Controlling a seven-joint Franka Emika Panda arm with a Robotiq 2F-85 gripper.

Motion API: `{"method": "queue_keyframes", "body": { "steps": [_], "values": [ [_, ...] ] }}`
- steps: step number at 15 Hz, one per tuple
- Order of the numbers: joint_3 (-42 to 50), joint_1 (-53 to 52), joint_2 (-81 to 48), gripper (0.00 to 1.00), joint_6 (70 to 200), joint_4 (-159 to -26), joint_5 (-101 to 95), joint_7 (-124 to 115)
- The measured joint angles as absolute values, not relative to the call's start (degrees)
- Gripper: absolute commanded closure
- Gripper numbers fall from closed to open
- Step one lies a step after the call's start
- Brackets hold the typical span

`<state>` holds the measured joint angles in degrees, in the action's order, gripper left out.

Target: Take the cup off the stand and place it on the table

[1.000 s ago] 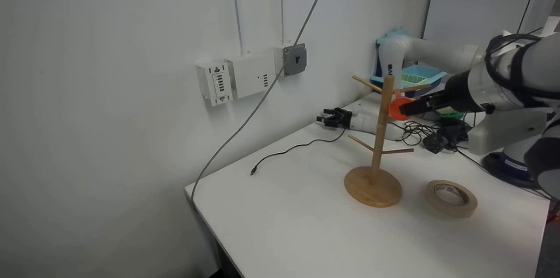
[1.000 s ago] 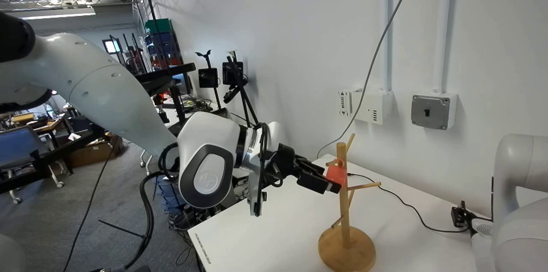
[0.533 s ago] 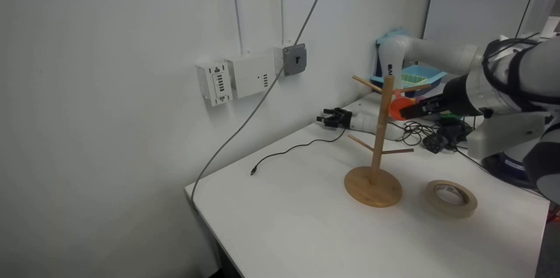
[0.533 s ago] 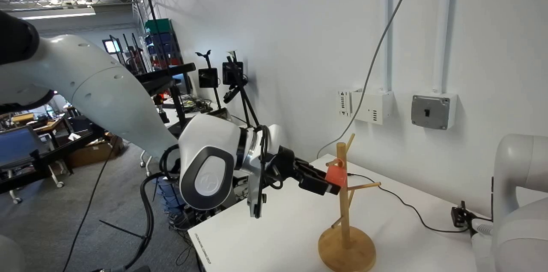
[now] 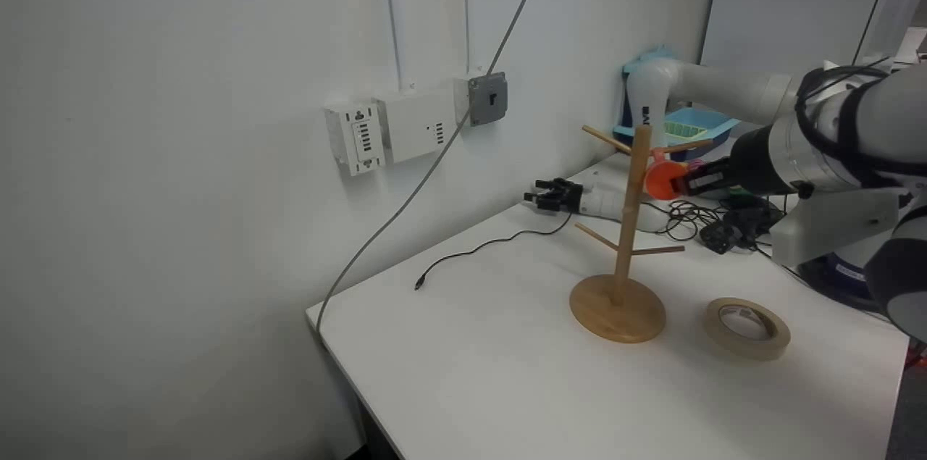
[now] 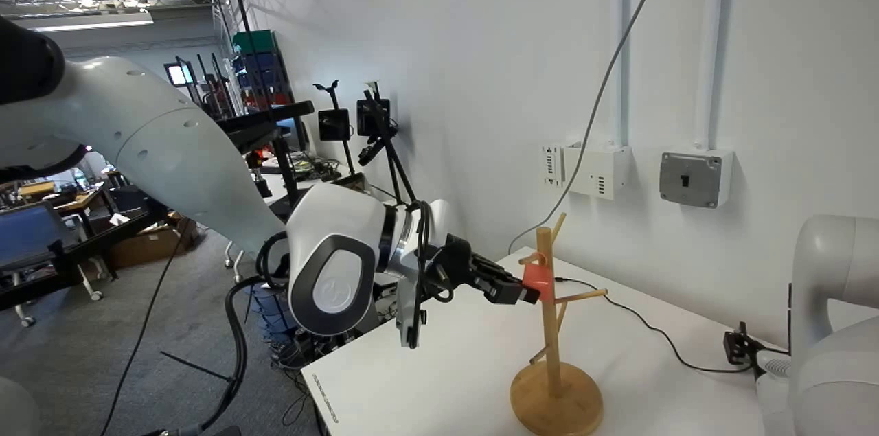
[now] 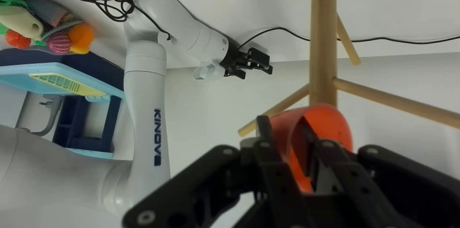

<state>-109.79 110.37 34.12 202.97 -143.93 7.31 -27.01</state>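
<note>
Tape ring [image 5: 753, 349], beige, flat on the white surface [image 5: 471, 366], near right in an exterior view. Stand [image 5: 628, 235], light wood, just left and slightly farther. Cup [image 5: 657, 182], orange-red, hanging high on the stand, beside its pole. Gripper [image 7: 286, 127], black, fingers still closing on the cup's wall, one inside, one outside. Kinova arm [image 5: 653, 89], white, far side. Tray [image 5: 717, 123], light blue, partly behind that arm.

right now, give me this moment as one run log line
cup: on stand, upper peg | gripper: still closing on cup wall, one finger inside | table placement: not yet done
</note>
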Motion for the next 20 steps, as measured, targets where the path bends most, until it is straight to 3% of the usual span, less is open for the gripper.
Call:
{"method": "queue_keyframes", "body": {
  "steps": [20],
  "values": [
    [-108.8,110.5,34.1,0.98,204.8,-144.0,7.3,-26.9]
  ]
}}
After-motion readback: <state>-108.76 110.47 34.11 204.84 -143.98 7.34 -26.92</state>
